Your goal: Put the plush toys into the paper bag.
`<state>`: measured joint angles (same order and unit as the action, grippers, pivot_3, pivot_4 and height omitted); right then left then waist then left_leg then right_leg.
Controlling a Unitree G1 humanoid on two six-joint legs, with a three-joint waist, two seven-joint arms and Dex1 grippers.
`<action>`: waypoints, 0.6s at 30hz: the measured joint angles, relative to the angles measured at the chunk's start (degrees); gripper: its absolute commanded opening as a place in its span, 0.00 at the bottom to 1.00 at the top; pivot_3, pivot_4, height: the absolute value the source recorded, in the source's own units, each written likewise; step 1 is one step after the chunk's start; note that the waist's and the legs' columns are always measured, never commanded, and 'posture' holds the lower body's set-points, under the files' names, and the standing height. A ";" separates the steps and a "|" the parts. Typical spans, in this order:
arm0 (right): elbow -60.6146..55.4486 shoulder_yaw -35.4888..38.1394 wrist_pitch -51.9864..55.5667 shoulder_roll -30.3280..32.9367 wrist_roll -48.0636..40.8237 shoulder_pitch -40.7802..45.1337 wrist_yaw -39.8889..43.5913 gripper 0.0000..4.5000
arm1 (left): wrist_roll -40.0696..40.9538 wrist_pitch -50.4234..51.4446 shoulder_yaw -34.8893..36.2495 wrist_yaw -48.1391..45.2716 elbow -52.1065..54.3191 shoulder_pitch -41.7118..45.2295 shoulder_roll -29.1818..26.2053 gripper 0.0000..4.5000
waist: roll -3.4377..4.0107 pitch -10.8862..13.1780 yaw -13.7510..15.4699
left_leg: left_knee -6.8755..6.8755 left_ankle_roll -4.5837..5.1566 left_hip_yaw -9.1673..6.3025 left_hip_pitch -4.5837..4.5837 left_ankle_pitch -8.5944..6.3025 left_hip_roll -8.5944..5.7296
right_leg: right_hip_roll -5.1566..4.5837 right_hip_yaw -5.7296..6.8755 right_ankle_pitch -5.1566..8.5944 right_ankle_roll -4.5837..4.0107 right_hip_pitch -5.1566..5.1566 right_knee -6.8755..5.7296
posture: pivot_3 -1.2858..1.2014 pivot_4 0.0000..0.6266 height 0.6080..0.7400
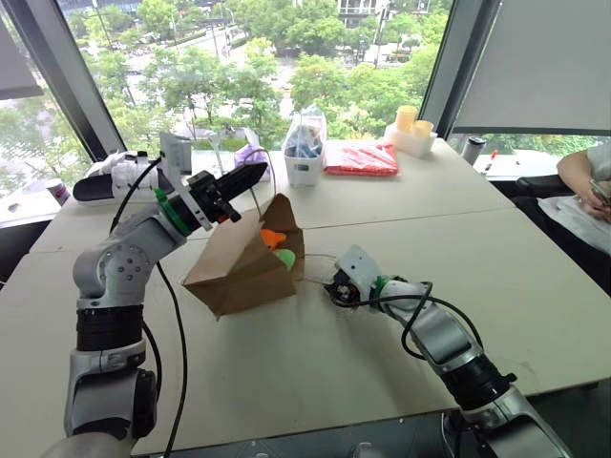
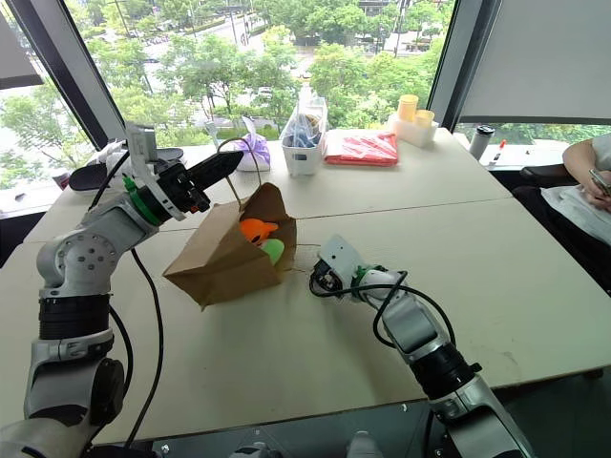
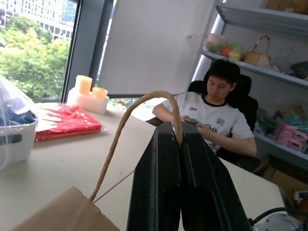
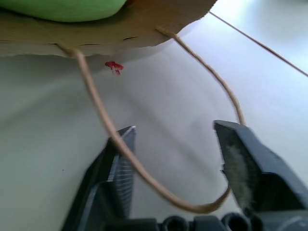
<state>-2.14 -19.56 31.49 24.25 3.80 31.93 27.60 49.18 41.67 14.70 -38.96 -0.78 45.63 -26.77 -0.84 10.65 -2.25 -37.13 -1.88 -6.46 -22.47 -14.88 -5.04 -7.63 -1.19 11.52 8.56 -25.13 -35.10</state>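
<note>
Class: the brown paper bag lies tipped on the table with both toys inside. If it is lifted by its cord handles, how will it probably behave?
The paper bag looks thin and creased, so it will probably sag. The orange toy and green toy sit at its mouth and might spill out.

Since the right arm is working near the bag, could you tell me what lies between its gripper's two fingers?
In the right wrist view, the bag's lower cord handle loops between the right gripper fingers, over bare table.
</note>
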 measured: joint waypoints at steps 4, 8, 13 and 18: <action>-4.11 -0.63 -2.51 2.26 2.92 -0.91 0.97 0.01 | 0.00 0.00 0.00 0.12 -0.02 0.01 0.00 0.00 | 0.00 0.00 0.18 | -0.01 0.00 0.00 0.00 0.00 0.00 | 0.00 0.01 0.00 0.00 0.02 0.01 | 0.52 0.24 1.00; -8.10 -0.78 -3.22 5.02 4.93 -1.93 2.59 0.01 | 0.00 0.00 0.00 0.11 -0.08 0.01 0.00 0.00 | 0.00 0.00 0.25 | -0.02 0.00 0.02 0.00 0.00 -0.01 | -0.01 0.00 0.00 0.00 0.02 0.02 | 0.52 0.24 1.00; -11.99 3.24 -5.31 12.35 7.18 4.14 5.17 0.01 | 0.00 -0.06 0.01 0.08 -0.22 0.08 0.25 0.00 | -0.01 0.00 0.49 | -0.03 0.01 0.02 0.00 0.00 -0.01 | 0.00 0.02 0.00 0.00 0.04 0.03 | 0.52 0.24 1.00; -10.32 6.62 -19.34 22.09 12.89 10.94 5.40 0.01 | -0.07 -1.77 -0.03 0.67 -0.24 0.07 3.33 0.00 | -0.03 0.01 1.36 | -0.01 0.01 0.22 0.00 0.00 0.00 | 0.00 0.04 0.01 0.01 0.09 0.13 | 0.52 0.24 1.00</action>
<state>-12.47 -12.94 12.15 46.34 16.69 42.86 33.00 49.12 39.90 14.66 -38.29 -1.02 45.70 -23.44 -0.87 10.66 -0.90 -37.14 -1.87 -6.24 -22.48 -14.88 -5.05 -7.63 -1.14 11.53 8.56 -25.04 -34.97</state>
